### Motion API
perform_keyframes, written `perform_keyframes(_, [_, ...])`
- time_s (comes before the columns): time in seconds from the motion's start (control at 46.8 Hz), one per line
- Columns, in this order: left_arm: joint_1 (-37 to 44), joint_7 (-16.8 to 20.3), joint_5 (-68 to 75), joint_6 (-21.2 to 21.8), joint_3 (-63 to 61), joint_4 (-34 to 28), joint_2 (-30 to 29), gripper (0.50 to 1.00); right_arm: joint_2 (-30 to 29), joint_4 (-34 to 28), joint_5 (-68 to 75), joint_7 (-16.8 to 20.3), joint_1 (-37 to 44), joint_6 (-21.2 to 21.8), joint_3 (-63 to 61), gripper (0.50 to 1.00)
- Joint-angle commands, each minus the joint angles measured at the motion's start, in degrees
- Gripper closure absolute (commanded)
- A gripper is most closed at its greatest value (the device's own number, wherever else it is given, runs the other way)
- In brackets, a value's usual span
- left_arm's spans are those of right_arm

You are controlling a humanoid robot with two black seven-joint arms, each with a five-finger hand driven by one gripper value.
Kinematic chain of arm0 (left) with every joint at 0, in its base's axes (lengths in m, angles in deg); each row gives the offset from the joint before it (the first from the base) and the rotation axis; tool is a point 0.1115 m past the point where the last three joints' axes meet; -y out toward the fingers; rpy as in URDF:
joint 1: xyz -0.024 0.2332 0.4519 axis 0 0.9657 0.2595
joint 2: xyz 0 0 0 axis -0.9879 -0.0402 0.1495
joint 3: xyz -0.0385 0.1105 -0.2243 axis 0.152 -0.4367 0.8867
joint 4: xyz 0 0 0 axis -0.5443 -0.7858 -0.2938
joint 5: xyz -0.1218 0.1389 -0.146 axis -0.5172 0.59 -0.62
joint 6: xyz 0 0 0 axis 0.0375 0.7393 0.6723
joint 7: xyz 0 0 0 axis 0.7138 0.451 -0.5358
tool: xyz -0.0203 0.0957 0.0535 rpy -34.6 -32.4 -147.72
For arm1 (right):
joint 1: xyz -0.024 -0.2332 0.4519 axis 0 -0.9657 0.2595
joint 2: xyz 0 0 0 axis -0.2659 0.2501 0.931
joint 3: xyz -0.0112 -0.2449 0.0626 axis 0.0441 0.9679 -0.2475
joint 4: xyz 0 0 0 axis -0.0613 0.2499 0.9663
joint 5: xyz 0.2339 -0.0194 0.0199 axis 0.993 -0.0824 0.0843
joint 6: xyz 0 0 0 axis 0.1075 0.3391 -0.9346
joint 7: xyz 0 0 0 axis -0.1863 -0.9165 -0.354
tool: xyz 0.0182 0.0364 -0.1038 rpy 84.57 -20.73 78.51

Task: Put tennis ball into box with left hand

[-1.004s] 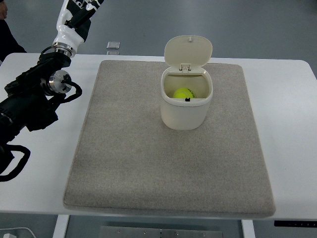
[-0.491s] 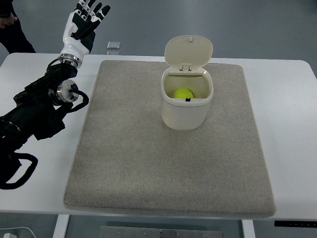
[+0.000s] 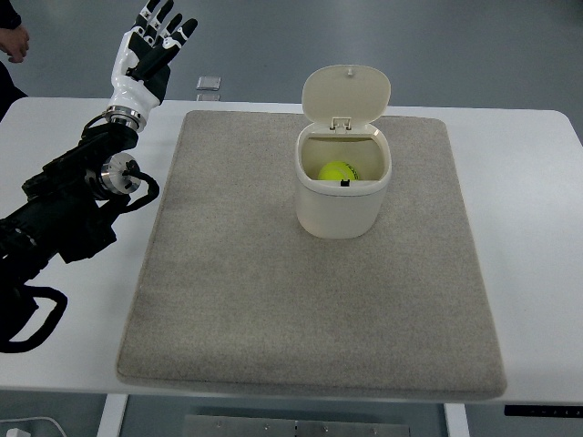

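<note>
A yellow-green tennis ball (image 3: pixel 339 171) lies inside the cream box (image 3: pixel 341 208), whose hinged lid (image 3: pixel 346 94) stands open at the back. The box sits on the grey mat (image 3: pixel 273 273). My left hand (image 3: pixel 153 45) is held up over the table's far left corner, well to the left of the box, fingers spread and holding nothing. Its black arm (image 3: pixel 64 205) comes in from the left edge. The right arm does not show.
The white table (image 3: pixel 528 228) extends beyond the mat at the left, right and back. A small grey square object (image 3: pixel 209 84) lies on the floor behind the table. A person's hand and dark sleeve (image 3: pixel 11 41) show at the top left corner.
My left hand has come down into view from beyond the top edge and now shifts slightly left. The ball and box have not moved.
</note>
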Motion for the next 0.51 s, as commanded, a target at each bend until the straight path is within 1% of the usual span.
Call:
perform_keyframes(0.0, [0.1, 0.0, 0.0, 0.0, -0.1, 0.0, 0.1, 0.544, 0.0, 0.0, 0.5, 0.0, 0.0, 0.1, -0.1, 0.562])
perform_keyframes(0.171, [0.2, 0.0, -0.1, 0.0, 0.0, 0.0, 0.1, 0.546, 0.0, -0.5, 0.3, 0.2, -0.1, 0.1, 0.0, 0.562])
perform_keyframes(0.491, [0.1, 0.0, 0.0, 0.0, 0.0, 0.0, 0.1, 0.544, 0.0, -0.8, 0.1, 0.2, -0.3, 1.6, 0.2, 0.562])
